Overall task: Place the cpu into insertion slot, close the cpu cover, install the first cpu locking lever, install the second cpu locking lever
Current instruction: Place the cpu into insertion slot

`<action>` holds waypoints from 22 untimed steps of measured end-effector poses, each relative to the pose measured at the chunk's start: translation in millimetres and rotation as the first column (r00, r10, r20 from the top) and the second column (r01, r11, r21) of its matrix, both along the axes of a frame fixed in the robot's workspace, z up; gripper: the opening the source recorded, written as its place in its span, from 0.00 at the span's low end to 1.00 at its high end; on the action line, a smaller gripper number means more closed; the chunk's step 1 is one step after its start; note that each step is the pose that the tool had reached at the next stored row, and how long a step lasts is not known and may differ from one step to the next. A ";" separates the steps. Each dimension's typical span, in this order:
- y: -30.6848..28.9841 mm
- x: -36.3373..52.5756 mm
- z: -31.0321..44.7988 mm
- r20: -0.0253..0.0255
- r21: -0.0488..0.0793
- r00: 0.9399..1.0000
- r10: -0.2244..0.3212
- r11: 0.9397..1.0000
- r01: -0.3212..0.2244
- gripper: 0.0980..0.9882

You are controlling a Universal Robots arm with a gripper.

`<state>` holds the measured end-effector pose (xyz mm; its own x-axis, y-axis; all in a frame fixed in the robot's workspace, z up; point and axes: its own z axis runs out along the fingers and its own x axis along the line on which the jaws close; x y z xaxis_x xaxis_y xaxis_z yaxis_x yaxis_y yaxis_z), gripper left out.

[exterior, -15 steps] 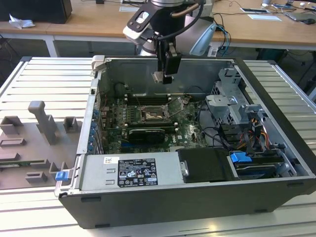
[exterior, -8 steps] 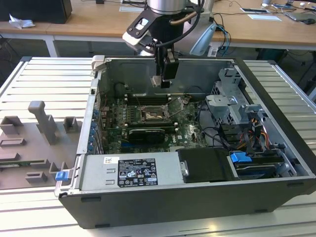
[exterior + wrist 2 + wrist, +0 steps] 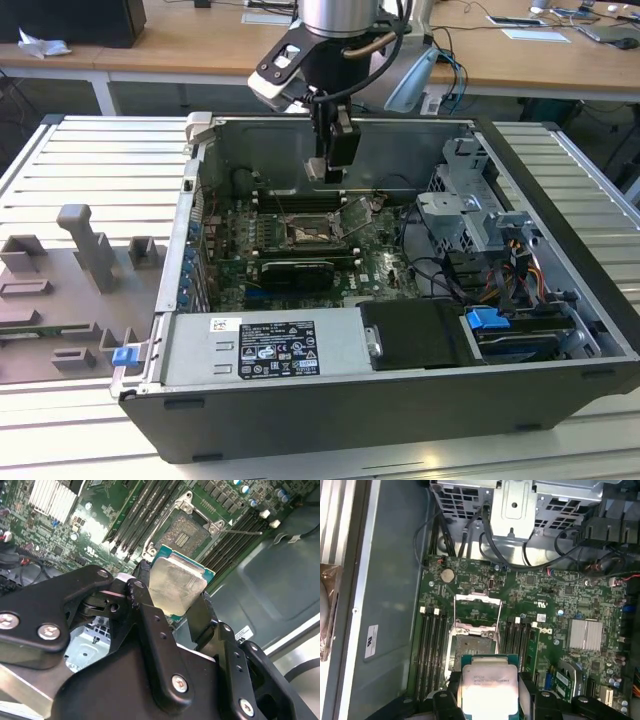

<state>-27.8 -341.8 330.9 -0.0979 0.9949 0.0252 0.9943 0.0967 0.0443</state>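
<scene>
Held cpu (image 3: 176, 582) clamped edge-to-edge in gripper (image 3: 172, 599), hung above bare insertion slot (image 3: 470, 647) and apart from it, not yet seated, with cpu cover (image 3: 477, 605) standing open at that slot's edge.

Gripper (image 3: 336, 172) — (seemingly) above insertion slot (image 3: 305, 232)

white label (image 3: 265, 350) on power supply (image 3: 186, 352), print too small to read, cpu (image 3: 489, 684) top markings illegible
</scene>
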 end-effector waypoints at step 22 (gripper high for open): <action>6.4 -2.5 -59.8 0.004 -0.001 0.999 -0.042 0.999 0.042 0.49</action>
